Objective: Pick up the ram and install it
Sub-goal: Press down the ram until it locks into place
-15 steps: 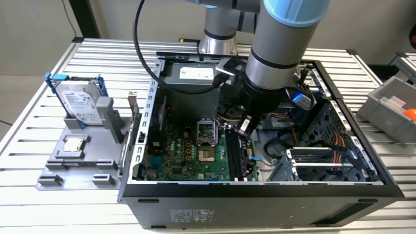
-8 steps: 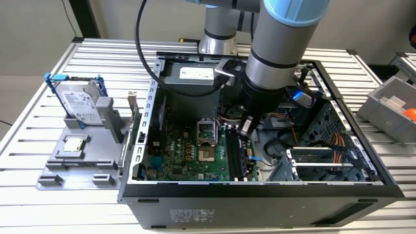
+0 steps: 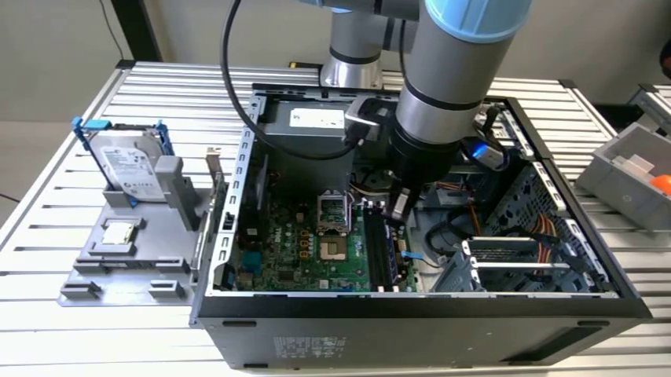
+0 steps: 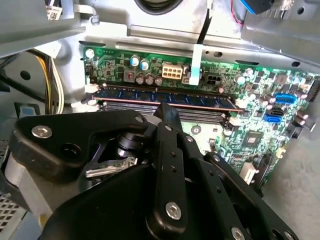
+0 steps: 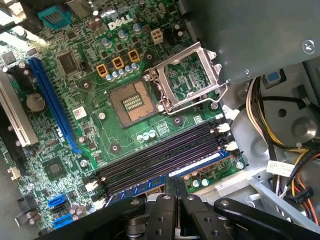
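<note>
Fingers [image 4: 167, 116] pinched together, pressing our ram [image 4: 165, 97] into its motherboard [image 5: 90, 125] slot; we risk uneven seating if one end stays proud.

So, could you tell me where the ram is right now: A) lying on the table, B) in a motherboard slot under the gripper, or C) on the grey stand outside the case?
B: the ram sits along a motherboard slot, with the gripper right above it.
</note>
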